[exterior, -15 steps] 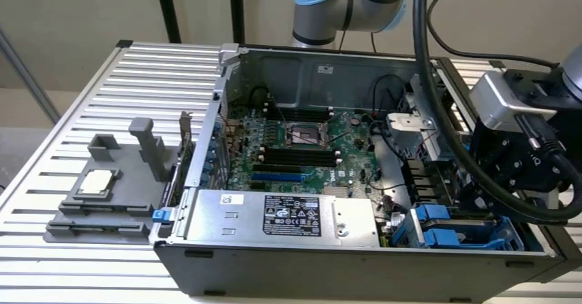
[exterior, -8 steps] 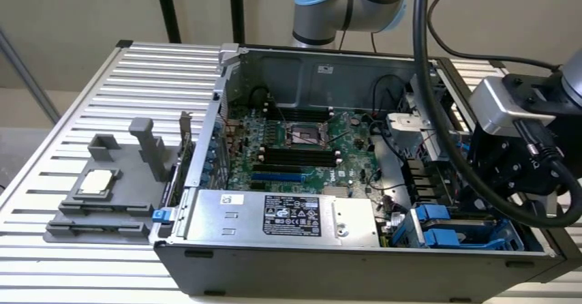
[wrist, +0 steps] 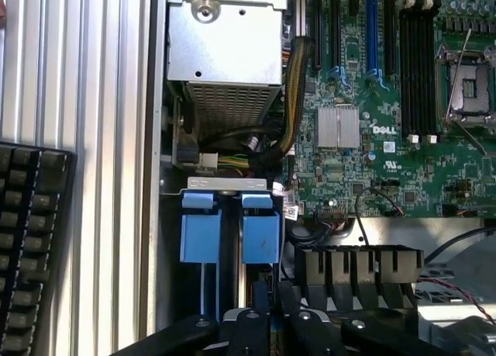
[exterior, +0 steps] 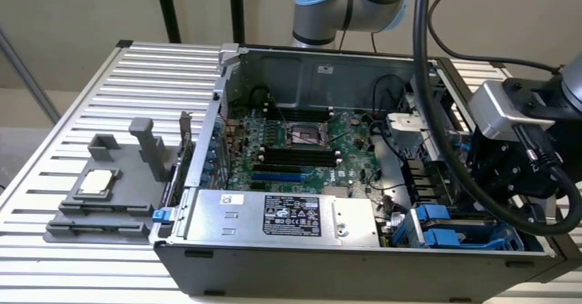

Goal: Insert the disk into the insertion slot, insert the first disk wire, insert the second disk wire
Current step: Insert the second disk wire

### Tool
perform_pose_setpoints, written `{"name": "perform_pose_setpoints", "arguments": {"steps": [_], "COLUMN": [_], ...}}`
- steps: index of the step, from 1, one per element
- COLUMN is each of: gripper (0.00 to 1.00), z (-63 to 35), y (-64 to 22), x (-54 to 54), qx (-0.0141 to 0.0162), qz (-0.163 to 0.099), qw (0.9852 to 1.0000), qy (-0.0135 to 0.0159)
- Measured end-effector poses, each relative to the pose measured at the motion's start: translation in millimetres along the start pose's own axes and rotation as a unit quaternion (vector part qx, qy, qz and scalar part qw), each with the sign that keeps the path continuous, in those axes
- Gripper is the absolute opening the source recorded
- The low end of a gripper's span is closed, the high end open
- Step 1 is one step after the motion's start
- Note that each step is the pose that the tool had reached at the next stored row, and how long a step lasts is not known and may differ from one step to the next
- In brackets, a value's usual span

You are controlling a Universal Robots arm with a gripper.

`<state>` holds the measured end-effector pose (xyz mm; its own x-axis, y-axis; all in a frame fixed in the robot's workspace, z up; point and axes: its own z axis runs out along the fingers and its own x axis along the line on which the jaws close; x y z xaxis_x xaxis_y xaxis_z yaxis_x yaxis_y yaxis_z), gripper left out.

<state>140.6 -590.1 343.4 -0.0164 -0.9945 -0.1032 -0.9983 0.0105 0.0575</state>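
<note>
Your claw (wrist: pixel 267 325) hangs just above the insertion slot (wrist: pixel 230 232) at the case's corner, its fingers all but shut, and with the disk apparently seated between the blue latches (exterior: pixel 446 225), a skewed approach could snag the loose cables (wrist: pixel 232 139) nearby.

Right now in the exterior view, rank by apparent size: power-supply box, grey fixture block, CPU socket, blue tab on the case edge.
1. power-supply box
2. grey fixture block, close to it, so that order is unsure
3. CPU socket
4. blue tab
</note>
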Motion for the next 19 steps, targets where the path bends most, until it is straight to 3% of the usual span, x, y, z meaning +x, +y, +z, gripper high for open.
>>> {"name": "perform_pose_setpoints", "arguments": {"steps": [7, 19], "gripper": [0.16, 0.16], "z": [1.4, 1.6], "y": [0.4, 0.8], "x": [0.6, 0.5], "qx": [0.0014, 0.0016], "qz": [0.000, 0.000], "qw": [1.0000, 1.0000], "qy": [-0.0021, -0.0024]}}
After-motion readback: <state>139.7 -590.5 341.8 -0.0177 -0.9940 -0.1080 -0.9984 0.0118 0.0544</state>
